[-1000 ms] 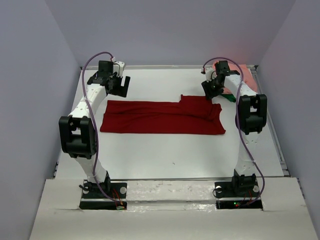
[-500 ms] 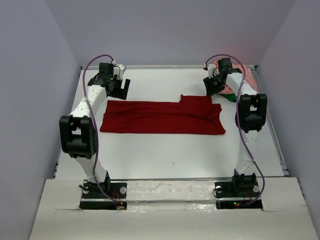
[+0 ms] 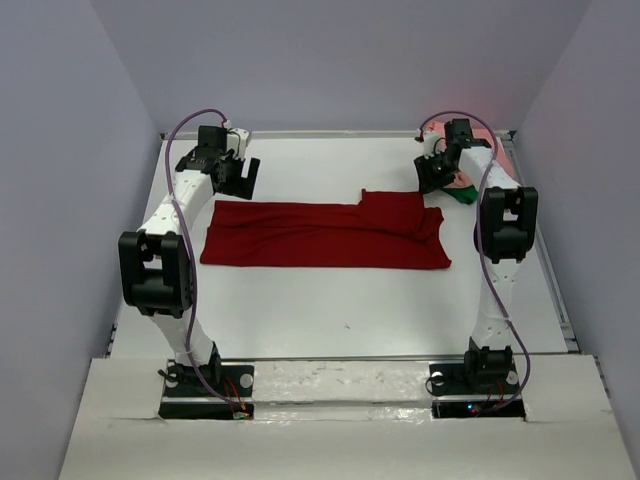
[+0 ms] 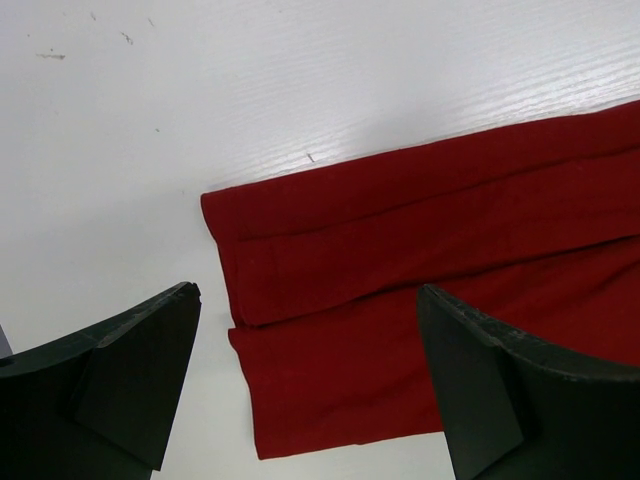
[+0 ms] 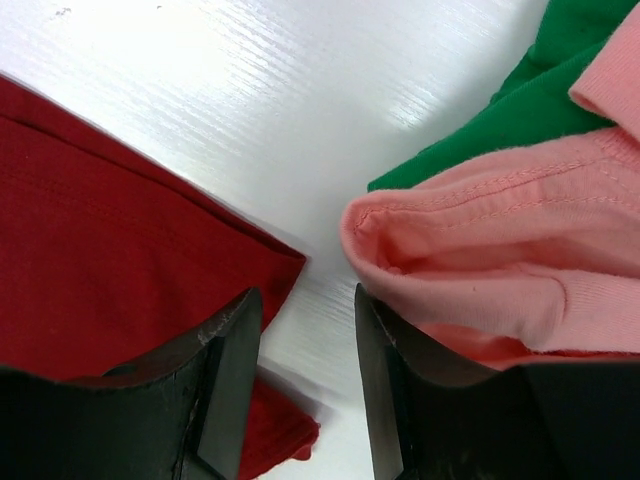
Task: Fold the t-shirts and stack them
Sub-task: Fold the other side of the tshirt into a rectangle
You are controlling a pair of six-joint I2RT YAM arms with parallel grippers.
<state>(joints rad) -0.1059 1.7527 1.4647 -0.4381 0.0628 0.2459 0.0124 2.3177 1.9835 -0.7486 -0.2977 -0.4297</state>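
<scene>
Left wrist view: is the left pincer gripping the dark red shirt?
No, the left pincer stands wide open above the dark red shirt, which lies flat on the table.

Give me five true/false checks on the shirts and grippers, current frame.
1. The red shirt lies flat on the table. True.
2. The left gripper is shut on the red shirt. False: its jaws stand wide open above the shirt's end and grip nothing.
3. The green fabric touches the pink shirt. True.
4. The right gripper holds the pink shirt. False: its jaws are apart, with bare table showing between them.
5. The pink shirt lies on top of the red shirt. False: the two lie apart, with bare table between them.
</scene>
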